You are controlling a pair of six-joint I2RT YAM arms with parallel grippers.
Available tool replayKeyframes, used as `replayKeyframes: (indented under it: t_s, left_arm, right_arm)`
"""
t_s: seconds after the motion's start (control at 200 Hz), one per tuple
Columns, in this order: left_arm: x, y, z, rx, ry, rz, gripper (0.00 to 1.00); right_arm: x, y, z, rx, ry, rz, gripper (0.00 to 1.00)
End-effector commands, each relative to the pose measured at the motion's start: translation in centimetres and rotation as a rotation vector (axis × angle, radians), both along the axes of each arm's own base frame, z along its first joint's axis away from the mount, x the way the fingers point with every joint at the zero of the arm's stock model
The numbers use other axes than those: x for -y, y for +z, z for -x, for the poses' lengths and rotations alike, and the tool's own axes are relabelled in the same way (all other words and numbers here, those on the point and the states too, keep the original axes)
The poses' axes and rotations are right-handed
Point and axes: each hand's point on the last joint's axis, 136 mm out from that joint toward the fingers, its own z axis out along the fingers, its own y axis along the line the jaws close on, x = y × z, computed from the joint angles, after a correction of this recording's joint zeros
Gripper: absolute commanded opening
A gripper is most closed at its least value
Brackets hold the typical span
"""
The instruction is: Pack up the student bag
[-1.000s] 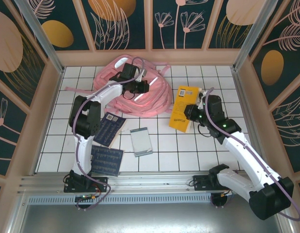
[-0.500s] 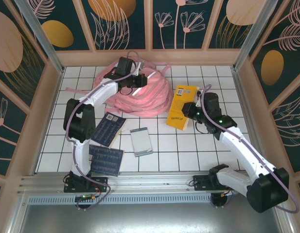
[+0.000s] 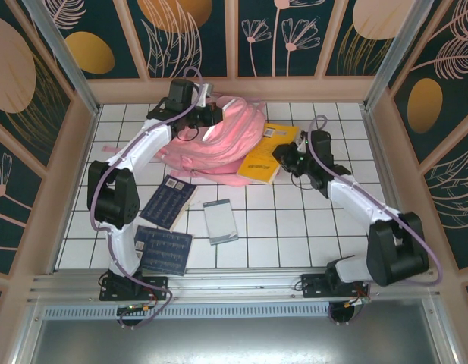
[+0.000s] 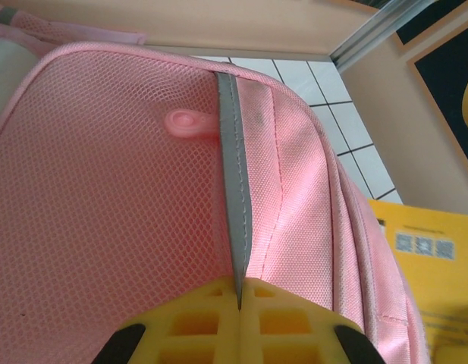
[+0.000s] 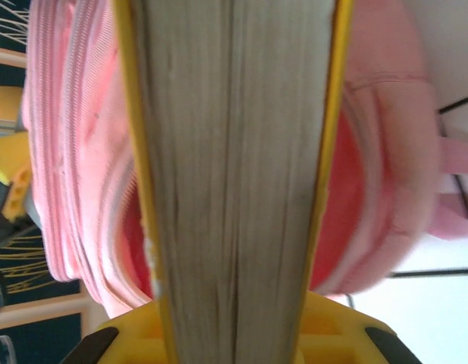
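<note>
Both arms have swung back and left in the last second, and the bag now stands bunched up higher than before, the book carried over against it. The left claw (image 4: 239, 292) is pressed together, pinching the grey strip (image 4: 235, 174) that runs over the pink mesh of the bag (image 3: 218, 140). It holds that fabric up at the back of the table (image 3: 294, 227), near the rear wall. The right claw (image 3: 285, 158) is clamped on the yellow book (image 5: 234, 152), page edges facing the wrist camera, one finger on each cover. From above, the book lies tilted, its far corner touching the bag's right edge; whether it goes inside, I can't tell. Well apart, toward the near left, two blue pads (image 3: 171, 201) lie flat, with a grey pad (image 3: 219, 221) just right of them.
</note>
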Motion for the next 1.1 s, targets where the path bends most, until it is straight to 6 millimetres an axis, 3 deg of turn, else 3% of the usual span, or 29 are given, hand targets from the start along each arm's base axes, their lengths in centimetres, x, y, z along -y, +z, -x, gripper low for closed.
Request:
replayKeyframes:
  t_s: [0.0, 0.16, 0.3, 0.385, 0.566, 0.841, 0.981, 1.096]
  left_arm:
    - [1.0, 3.9, 1.2, 0.054, -0.064, 0.082, 0.13]
    - [-0.8, 4.9, 2.5, 0.061, 0.004, 0.028, 0.50]
    - [-2.4, 5.2, 3.9, 0.100, 0.050, -0.081, 0.61]
    - [-1.8, 4.2, 4.8, 0.105, 0.038, -0.141, 0.63]
    - [1.5, 2.5, 5.6, 0.120, -0.020, -0.268, 0.68]
    - [3.1, 0.5, 5.4, 0.118, -0.034, -0.361, 0.69]
    - [1.8, -0.5, 4.0, 0.127, 0.052, -0.456, 0.68]
    - [0.1, 0.1, 2.4, 0.169, 0.163, -0.518, 0.65]
  right_arm:
    - [-2.6, 8.6, -3.1, 0.258, 0.076, -0.173, 0.00]
    - [-4.9, 9.8, -4.9, 0.335, 0.212, -0.223, 0.00]
    - [-6.3, 11.2, -4.4, 0.374, 0.275, -0.328, 0.00]
    - [-7.3, 11.6, -4.0, 0.383, 0.301, -0.346, 0.00]
    - [-8.8, 11.9, -3.7, 0.380, 0.333, -0.342, 0.00]
    - [-9.5, 12.7, -3.3, 0.388, 0.352, -0.326, 0.00]
    - [-9.6, 12.9, -3.2, 0.393, 0.358, -0.329, 0.00]
    - [-9.8, 12.9, -3.0, 0.392, 0.361, -0.333, 0.00]
